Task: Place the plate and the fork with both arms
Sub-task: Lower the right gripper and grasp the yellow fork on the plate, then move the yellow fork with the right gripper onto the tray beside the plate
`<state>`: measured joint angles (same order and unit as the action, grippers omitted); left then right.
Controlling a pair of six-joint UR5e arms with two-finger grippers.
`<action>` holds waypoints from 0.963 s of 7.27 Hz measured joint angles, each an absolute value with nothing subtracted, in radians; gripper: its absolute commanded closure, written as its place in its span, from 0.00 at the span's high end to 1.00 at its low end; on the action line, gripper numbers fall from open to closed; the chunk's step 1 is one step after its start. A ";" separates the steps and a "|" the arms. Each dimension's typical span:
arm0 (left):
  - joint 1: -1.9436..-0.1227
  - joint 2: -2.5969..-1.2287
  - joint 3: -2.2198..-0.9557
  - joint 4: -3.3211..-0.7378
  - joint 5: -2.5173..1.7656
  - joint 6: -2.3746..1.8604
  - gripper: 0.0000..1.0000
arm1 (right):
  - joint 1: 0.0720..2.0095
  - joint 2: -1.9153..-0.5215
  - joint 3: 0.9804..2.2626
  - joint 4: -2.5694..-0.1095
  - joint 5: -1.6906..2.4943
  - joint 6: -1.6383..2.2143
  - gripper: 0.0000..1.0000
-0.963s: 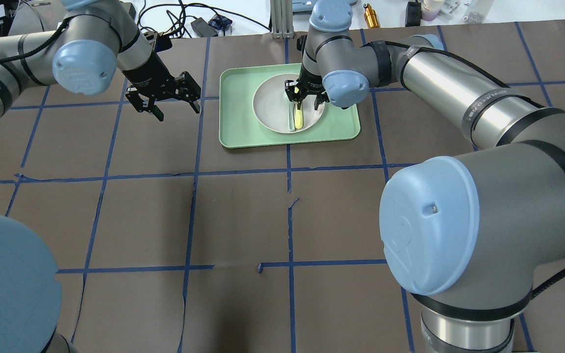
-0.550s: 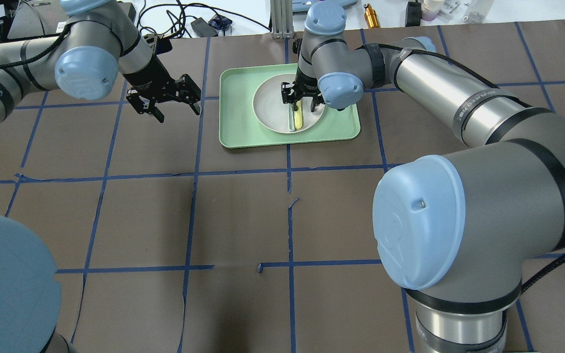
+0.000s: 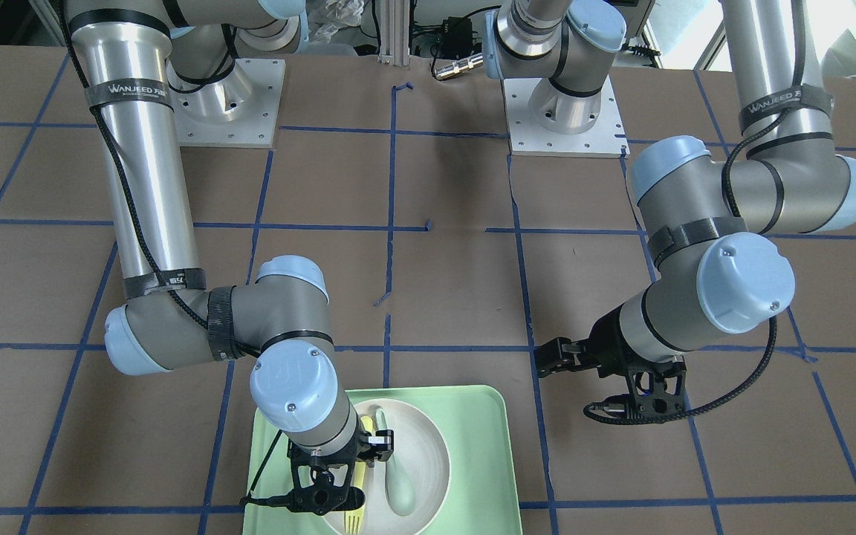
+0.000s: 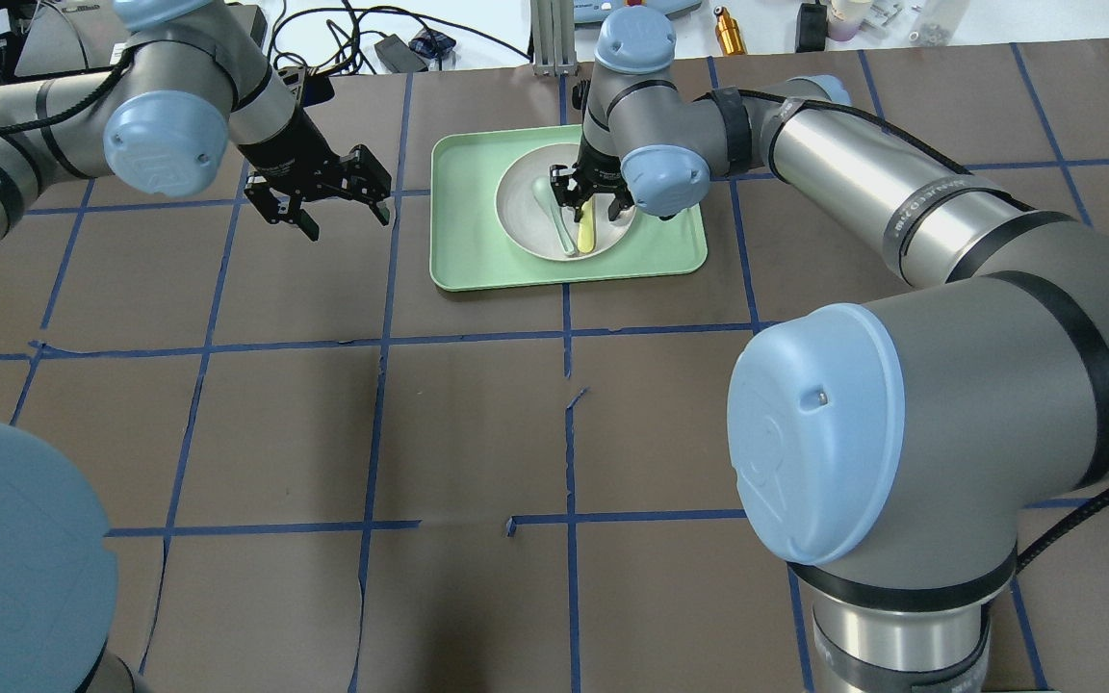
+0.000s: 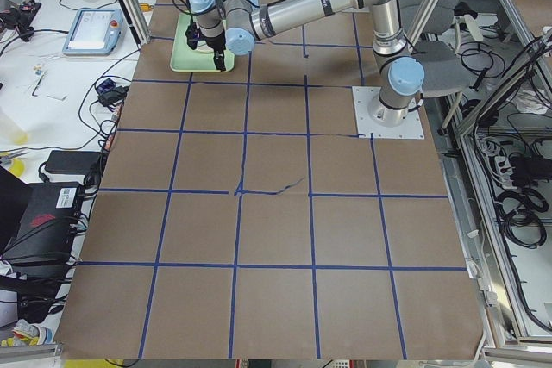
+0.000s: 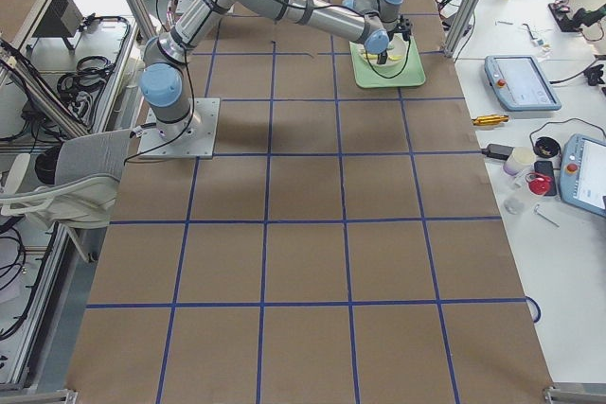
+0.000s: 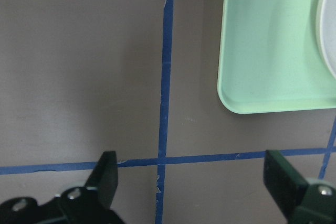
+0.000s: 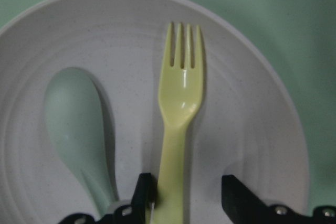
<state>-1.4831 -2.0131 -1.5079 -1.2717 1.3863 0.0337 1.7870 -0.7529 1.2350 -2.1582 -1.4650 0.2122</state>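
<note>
The off-white plate [image 4: 519,210] sits in the mint-green tray [image 4: 463,231] at the table's far middle. The pale-yellow fork [image 8: 181,103] lies in the plate beside a grey-green spoon [image 8: 73,124]. My right gripper [image 8: 189,198] hangs low over the plate [image 8: 252,119], open, with its fingers on either side of the fork's handle. One finger [image 8: 144,195] is against the handle and the other stands apart. The gripper also shows in the overhead view [image 4: 591,200], and the fork [image 3: 354,520] in the front view. My left gripper [image 4: 328,197] is open and empty above the table, left of the tray.
The tray's corner [image 7: 268,51] and the plate's rim [image 7: 328,35] lie ahead and to the right of the left gripper [image 7: 194,182]. Brown paper with blue tape lines covers the table. Cables, a gold cylinder [image 4: 728,31] and other gear lie beyond the far edge.
My right gripper has opened slightly over the plate, and the spoon's bowl now shows beside it. My left gripper has barely moved and stays open.
</note>
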 measured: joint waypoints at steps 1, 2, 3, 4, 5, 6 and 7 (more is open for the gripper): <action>-1.482 -2.013 -1.508 -1.272 1.387 0.034 1.00 | 1.787 -0.755 1.235 -2.158 -1.465 0.210 0.00; -1.482 -2.013 -1.508 -1.272 1.387 0.034 1.00 | 1.787 -0.756 1.235 -2.158 -1.465 0.207 0.00; -1.482 -2.013 -1.508 -1.272 1.387 0.034 1.00 | 1.787 -0.757 1.235 -2.158 -1.465 0.208 0.00; -1.482 -2.013 -1.508 -1.272 1.387 0.034 1.00 | 1.788 -0.759 1.235 -2.157 -1.465 0.211 0.00; -1.481 -2.013 -1.508 -1.272 1.387 0.034 1.00 | 1.788 -0.764 1.234 -2.156 -1.465 0.219 0.00; -1.481 -2.012 -1.508 -1.272 1.387 0.034 1.00 | 1.789 -0.774 1.234 -2.154 -1.465 0.231 0.00; -1.481 -2.012 -1.508 -1.272 1.387 0.034 1.00 | 1.788 -0.796 1.234 -2.152 -1.466 0.244 0.00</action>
